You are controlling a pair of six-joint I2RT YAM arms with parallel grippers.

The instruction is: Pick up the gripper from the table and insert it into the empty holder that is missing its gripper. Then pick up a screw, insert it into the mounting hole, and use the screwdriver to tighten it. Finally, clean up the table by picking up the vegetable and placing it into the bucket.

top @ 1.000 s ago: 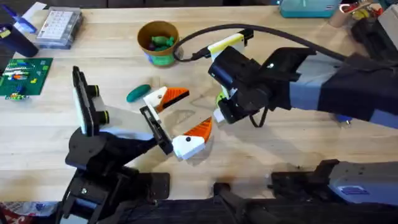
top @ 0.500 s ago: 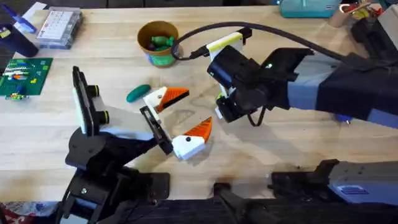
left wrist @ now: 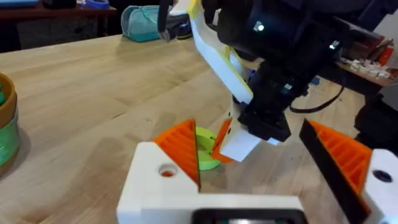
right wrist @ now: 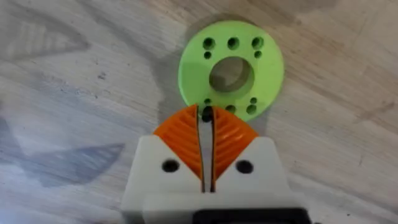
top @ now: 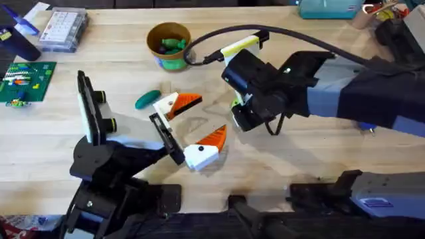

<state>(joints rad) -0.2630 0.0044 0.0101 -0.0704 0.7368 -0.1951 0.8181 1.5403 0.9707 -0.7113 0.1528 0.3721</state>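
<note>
Green and flat, a round disc [right wrist: 231, 70] with a wide centre hole and small holes ringed about it lies on the wooden desk [top: 319, 146], right at the tips of my right jaws [right wrist: 207, 119], whose orange ribbed pads are closed on a small black screw. My left jaws [top: 192, 126] stand wide apart near a green vegetable [top: 147, 99] lying on the desk. Beyond it, the tan bucket [top: 169, 45] with its green base holds more green pieces.
</note>
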